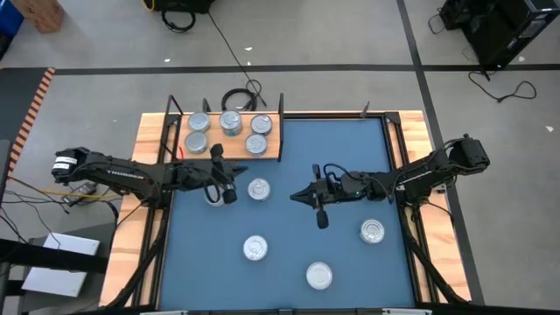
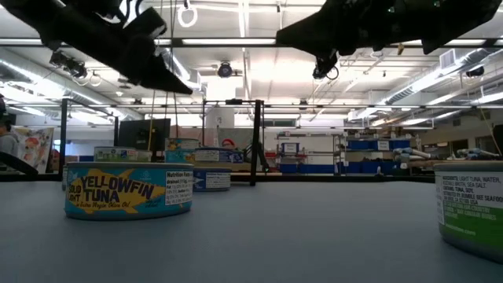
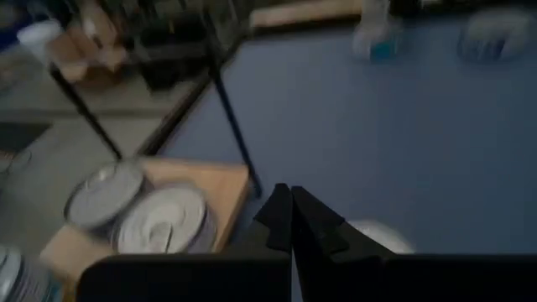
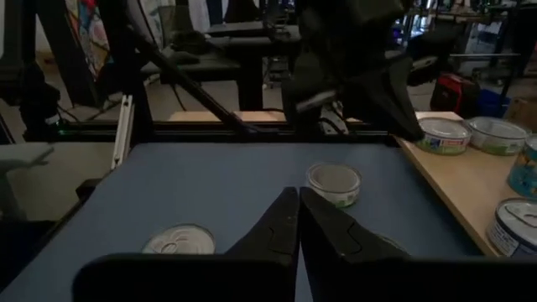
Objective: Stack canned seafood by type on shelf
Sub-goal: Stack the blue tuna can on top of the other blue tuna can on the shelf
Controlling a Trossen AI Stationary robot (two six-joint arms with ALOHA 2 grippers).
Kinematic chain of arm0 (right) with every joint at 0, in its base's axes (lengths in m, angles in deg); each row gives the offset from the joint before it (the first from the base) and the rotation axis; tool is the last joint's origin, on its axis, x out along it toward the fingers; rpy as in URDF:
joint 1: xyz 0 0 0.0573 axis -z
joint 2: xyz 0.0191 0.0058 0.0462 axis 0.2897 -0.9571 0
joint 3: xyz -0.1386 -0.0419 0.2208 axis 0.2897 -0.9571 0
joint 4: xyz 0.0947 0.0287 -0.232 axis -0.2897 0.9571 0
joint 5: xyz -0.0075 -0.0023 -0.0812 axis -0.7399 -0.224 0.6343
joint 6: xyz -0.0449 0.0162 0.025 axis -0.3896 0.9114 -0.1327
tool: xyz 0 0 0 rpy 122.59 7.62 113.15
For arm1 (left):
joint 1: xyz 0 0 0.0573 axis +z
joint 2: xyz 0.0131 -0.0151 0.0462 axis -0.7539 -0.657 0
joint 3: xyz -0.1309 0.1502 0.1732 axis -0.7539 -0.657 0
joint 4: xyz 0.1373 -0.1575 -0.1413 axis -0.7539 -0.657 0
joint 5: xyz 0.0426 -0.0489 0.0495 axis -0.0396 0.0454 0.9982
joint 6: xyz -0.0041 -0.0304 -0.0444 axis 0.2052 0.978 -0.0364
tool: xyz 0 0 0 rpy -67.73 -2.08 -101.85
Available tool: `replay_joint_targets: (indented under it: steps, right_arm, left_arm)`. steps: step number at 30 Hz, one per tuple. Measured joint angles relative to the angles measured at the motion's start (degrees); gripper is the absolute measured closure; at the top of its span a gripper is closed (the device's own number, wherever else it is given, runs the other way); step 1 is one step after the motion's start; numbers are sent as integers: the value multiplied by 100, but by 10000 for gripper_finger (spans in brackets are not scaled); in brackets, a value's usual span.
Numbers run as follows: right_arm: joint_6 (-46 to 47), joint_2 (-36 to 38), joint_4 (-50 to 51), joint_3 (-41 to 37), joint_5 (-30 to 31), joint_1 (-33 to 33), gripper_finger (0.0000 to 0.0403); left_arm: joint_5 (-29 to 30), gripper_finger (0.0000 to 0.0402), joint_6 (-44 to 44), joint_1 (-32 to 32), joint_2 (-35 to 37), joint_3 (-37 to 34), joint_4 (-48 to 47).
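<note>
Five silver tins [image 1: 231, 122] stand on the wooden shelf [image 1: 223, 156] at the blue mat's far left corner. More tins lie on the mat: one [image 1: 258, 188] near the shelf, one half hidden under my left arm [image 1: 211, 196], and several nearer [image 1: 255, 248] [image 1: 319, 276] [image 1: 373, 231]. My left gripper [image 1: 243, 171] [image 3: 290, 208] is shut and hangs above the mat just off the shelf's near edge. My right gripper [image 1: 297, 194] [image 4: 299, 203] is shut too, above the mat's middle, pointing left at a tin [image 4: 334, 183].
Thin black posts [image 1: 281, 105] stand at the shelf's ends. A black cable [image 1: 238, 96] lies coiled behind the shelf. In the low view a yellowfin tuna tin [image 2: 128, 191] and a green-labelled tin [image 2: 471, 208] stand close by. Wooden table edges flank the mat [image 1: 350, 149].
</note>
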Motion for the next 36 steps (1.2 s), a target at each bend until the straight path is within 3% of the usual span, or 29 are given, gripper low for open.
replay_joint_targets:
  steps: [6,10,15,20,30,36]
  right_arm:
    - [-18,0,102,0,1,-8,382]
    - [-139,0,105,0,5,-13,382]
    - [-273,0,72,0,46,-15,382]
    - [-256,0,44,0,0,-17,381]
    - [-252,0,20,0,-4,-17,394]
    - [-212,0,42,0,-4,-17,400]
  left_arm:
    - [-63,400,9,-97,-32,-710,1214]
    - [-319,400,29,-117,-32,-1002,1275]
    - [-712,395,45,-121,-87,-1049,1384]
    - [-704,393,319,-102,-175,-1047,1695]
    - [-746,393,-31,-102,-604,-1052,1925]
    - [-659,398,-271,-102,-832,-1052,2560]
